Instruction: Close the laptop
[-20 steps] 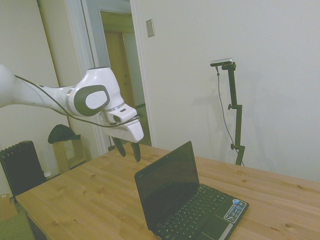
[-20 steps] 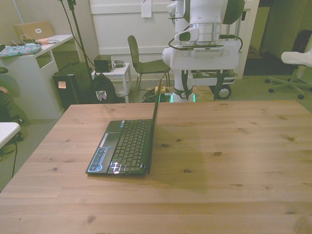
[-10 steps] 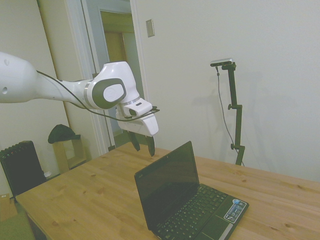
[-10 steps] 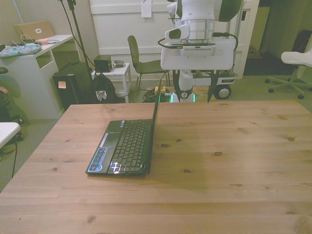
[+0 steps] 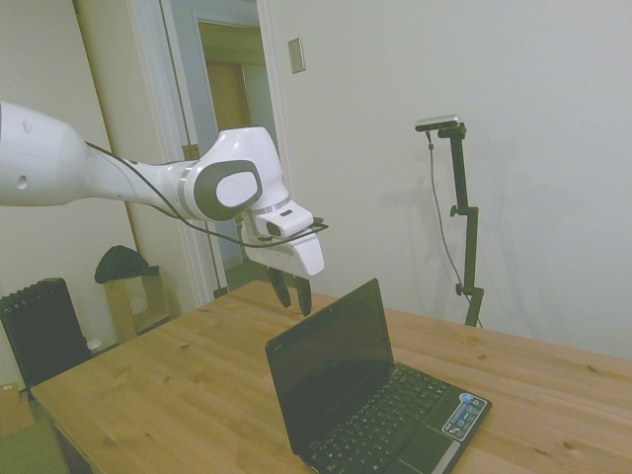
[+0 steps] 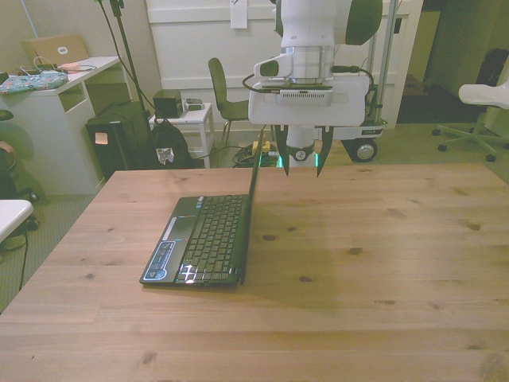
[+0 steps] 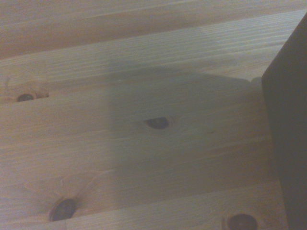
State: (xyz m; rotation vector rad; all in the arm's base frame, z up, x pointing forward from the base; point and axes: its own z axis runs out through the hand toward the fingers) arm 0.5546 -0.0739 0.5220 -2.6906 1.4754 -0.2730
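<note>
A small black laptop [image 5: 367,395] stands open on the wooden table, its lid about upright. In the front view the keyboard [image 6: 208,239] faces that view's left and the lid [image 6: 254,179] shows edge-on. My gripper [image 6: 300,165] hangs behind the lid's back side, close to its top edge and just to the front view's right of it, not touching. The two fingers point down with a gap and nothing between them. In the side view the gripper [image 5: 293,296] sits left of the lid's upper corner. The wrist view shows bare wood and the dark lid [image 7: 290,124] at one edge.
The wooden table [image 6: 382,263] stretches wide to the front view's right of the laptop. Beyond the table stand a chair [image 6: 231,99], a white desk [image 6: 56,103] and a black case [image 6: 119,143]. A white office chair [image 6: 485,95] shows at the far right.
The gripper has moved closer to the laptop lid, toward the front view's left and a little lower. Its fingers stand narrower apart than before. The laptop has not moved.
</note>
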